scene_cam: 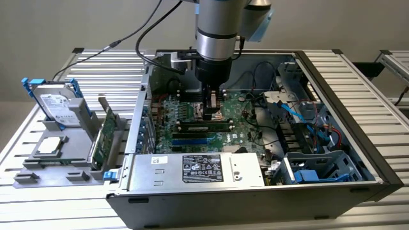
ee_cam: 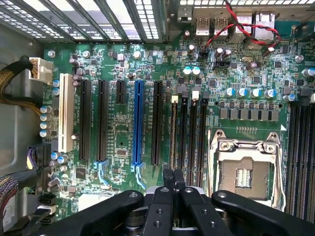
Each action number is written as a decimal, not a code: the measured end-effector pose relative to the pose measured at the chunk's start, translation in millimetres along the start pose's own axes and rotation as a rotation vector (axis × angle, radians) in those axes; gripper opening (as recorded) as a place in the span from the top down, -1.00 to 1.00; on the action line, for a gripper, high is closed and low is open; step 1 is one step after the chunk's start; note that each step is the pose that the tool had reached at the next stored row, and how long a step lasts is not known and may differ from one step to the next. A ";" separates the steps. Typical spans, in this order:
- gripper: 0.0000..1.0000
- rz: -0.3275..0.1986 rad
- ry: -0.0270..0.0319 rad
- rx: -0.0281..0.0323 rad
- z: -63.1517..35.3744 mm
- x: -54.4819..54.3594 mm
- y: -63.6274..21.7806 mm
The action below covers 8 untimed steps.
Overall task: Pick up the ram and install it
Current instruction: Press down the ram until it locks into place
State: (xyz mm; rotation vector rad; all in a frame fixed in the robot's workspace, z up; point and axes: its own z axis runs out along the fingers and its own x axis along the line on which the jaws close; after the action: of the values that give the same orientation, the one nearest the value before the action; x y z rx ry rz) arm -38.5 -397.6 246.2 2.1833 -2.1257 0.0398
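Note:
The ram (scene_cam: pixel 204 127) is a long narrow strip with a small white label, standing on edge in a memory slot on the green motherboard (scene_cam: pixel 191 139) inside the open computer case. Seen edge-on in the wrist view, the ram (ee_cam: pixel 173 132) is a thin brownish line in the slot nearest the black expansion slots. My gripper (scene_cam: pixel 214 111) hangs inside the case just above the slots, beside the CPU socket (ee_cam: pixel 244 169). The gripper (ee_cam: pixel 173 173) is shut, its black fingers pressed together with nothing between them, right over one end of the memory slots.
A silver power supply (scene_cam: pixel 198 168) fills the case's near side, and drive cages with blue cables (scene_cam: pixel 307 129) sit at the exterior view's right. Outside the case, at that view's left, a grey tray (scene_cam: pixel 38 167) holds a hard drive (scene_cam: pixel 57 103), a chip and a green expansion card (scene_cam: pixel 105 136).

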 end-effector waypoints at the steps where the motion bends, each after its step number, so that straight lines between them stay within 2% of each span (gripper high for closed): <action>1: 0.79 0.000 0.0001 -0.0002 -0.1 0.4 0.0; 8: 0.79 0.049 -0.0022 -0.0042 0.1 0.9 0.0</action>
State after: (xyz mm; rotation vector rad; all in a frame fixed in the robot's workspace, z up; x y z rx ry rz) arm -38.5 -398.5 246.2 2.1302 -2.1779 0.0364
